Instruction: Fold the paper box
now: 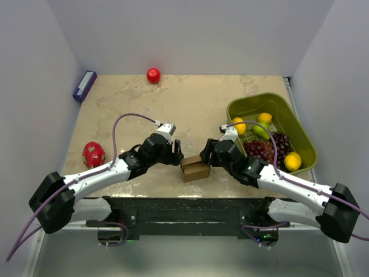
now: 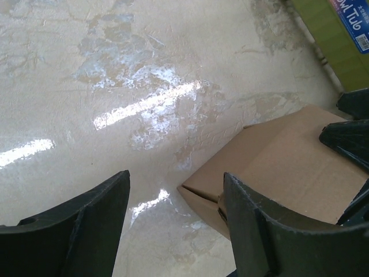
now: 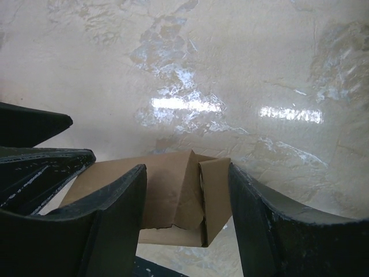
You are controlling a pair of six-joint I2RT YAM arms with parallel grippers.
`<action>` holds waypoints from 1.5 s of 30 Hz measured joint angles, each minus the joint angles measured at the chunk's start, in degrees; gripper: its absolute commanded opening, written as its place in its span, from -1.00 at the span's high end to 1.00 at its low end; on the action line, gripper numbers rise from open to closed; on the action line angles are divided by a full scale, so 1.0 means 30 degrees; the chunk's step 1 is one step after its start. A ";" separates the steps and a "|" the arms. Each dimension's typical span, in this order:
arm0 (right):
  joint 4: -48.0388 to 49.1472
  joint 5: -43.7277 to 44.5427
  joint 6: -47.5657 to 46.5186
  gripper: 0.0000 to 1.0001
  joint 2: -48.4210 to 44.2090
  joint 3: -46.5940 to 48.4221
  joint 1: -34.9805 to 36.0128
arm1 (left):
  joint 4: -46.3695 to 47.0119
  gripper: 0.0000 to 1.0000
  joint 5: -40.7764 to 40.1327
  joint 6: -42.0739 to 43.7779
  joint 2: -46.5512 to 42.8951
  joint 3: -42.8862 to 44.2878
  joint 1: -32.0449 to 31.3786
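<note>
One box: sat by the table front edge, long axis left-right.
Left gripper: spread, empty; box lay to its right, outside the jaws.
Right gripper: spread, empty; nearer, straddled the box's flap end.

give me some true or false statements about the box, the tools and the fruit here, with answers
1. The paper box stands on the table between the left tool and the right tool. True.
2. The paper box is inside the green basket. False: it stands on the table, outside the basket.
3. The left tool grips the red apple. False: it is open beside the box; the apple lies near the table's far edge.
4. A dragon fruit lies on the table's left side. True.
5. The basket holds grapes and lemons. True.
</note>
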 measured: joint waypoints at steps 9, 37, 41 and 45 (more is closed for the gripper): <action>0.0780 -0.0204 0.0809 -0.08 -0.0576 -0.1100 0.0000 | -0.0007 -0.43 0.0051 -0.0270 -0.0962 0.0000 0.0000; 0.2565 -0.0350 0.2244 -0.16 -0.2186 -0.3446 0.0000 | 0.7664 -0.42 0.3789 -0.7679 -0.2973 -0.5843 -0.0364; 0.2412 -0.0350 0.2237 -0.21 -0.2310 -0.3468 0.0000 | 0.8218 -0.32 0.4197 -0.8167 -0.2820 -0.6346 -0.0364; 0.2120 -0.0393 0.2229 -0.25 -0.2397 -0.3468 0.0000 | 0.8517 -0.25 0.4546 -0.8349 -0.2820 -0.6645 -0.0364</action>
